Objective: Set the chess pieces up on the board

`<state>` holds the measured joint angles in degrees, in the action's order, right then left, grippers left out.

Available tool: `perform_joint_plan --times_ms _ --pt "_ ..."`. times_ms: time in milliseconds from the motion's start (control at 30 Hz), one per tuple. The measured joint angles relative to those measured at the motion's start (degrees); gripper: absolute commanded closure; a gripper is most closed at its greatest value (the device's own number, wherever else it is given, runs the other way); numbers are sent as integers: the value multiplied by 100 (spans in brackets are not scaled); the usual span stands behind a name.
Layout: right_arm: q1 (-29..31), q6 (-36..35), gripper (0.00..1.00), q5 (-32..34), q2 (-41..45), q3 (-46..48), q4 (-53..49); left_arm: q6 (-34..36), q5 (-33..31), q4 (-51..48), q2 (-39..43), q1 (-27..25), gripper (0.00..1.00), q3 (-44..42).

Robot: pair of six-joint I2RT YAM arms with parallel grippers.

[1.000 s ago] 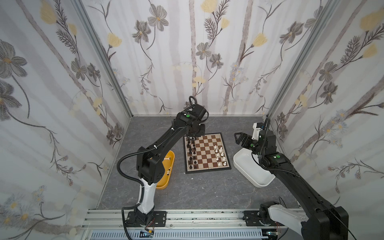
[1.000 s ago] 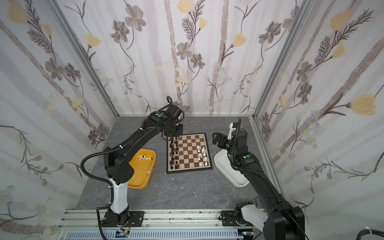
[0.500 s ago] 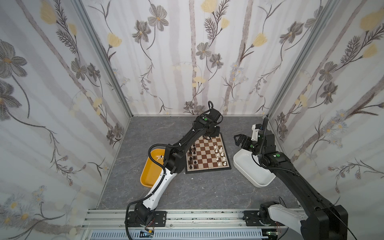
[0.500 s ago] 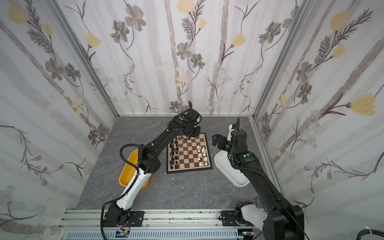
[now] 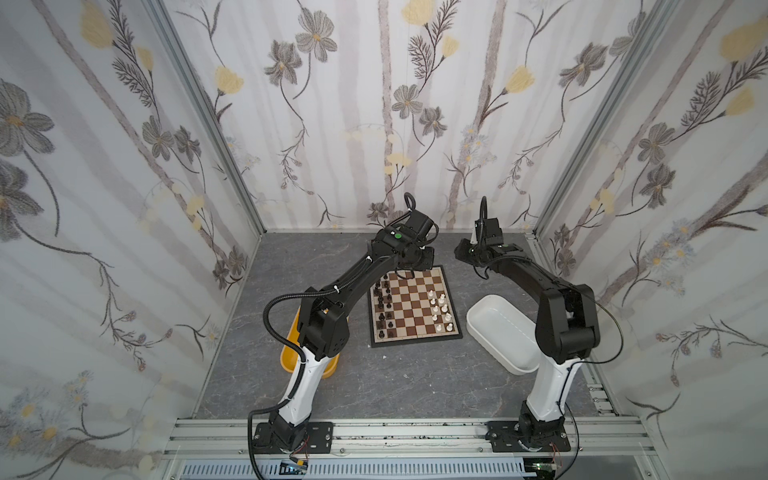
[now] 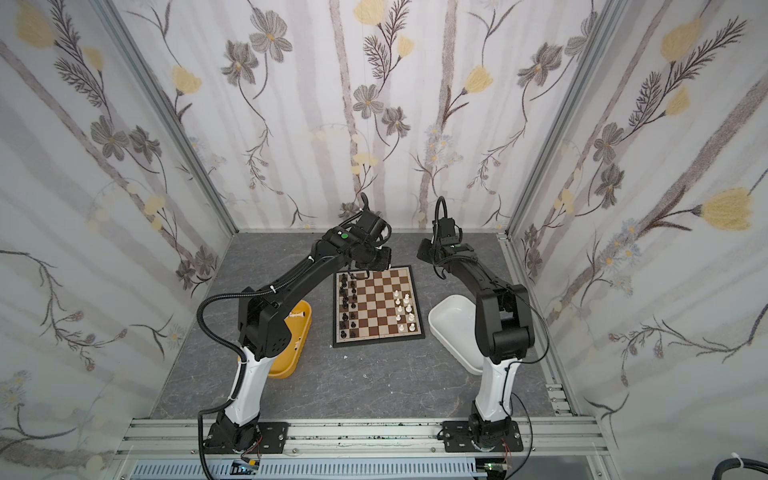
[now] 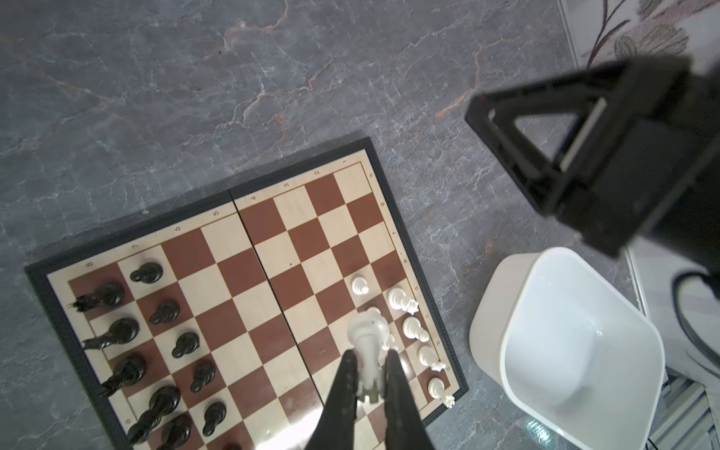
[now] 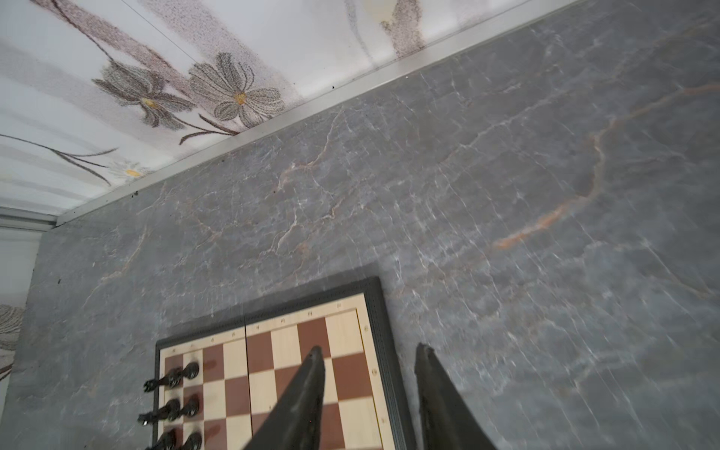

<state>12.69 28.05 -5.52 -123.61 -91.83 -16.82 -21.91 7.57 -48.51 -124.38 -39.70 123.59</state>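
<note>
The left claw (image 7: 370, 356) pinches a white piece (image 7: 368, 335) above the board (image 5: 409, 309), which lies on the bench (image 5: 415, 382); black pieces (image 5: 384, 303) line its left side, white pieces (image 5: 440, 307) its right; the right claw (image 8: 370, 348) hangs part-open and empty near its far right corner.

In both top views the left arm (image 5: 357, 276) is covering the far left corner of the board (image 5: 415, 309), and the chess pieces (image 5: 384, 305) are showing too small to tell by kind. Left of the board, the yellow tub (image 5: 289, 353) is lying mostly hidden behind that arm in a top view; right of the board, the right arm (image 5: 565, 320) is hiding the near end of the white tub (image 5: 498, 332). In the right wrist view the board and its black pieces (image 8: 183, 374) are smearing, and the picture's edge is cutting off the right gripper (image 8: 370, 347). In the left wrist view the edge is cropping the board, and the white piece (image 7: 368, 343) in the left gripper (image 7: 370, 352) is masking chess pieces behind it.
</note>
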Motion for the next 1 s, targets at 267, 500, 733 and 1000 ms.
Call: perform_joint_plan --times_ms 267,500,733,1000 --pt "-7 -306 65 -369 -1438 -1770 -625 -199 15 337 557 116 89 -820" --pt "-4 -306 67 -831 -1958 -1939 -684 -199 59 505 933 116 88 -1099" --pt "4 -195 67 -1080 -2190 -1963 -654 -201 59 546 1130 114 88 -1357" --pt "11 -52 70 -1185 -2337 -1969 -726 -199 52 612 1344 118 88 -1550"
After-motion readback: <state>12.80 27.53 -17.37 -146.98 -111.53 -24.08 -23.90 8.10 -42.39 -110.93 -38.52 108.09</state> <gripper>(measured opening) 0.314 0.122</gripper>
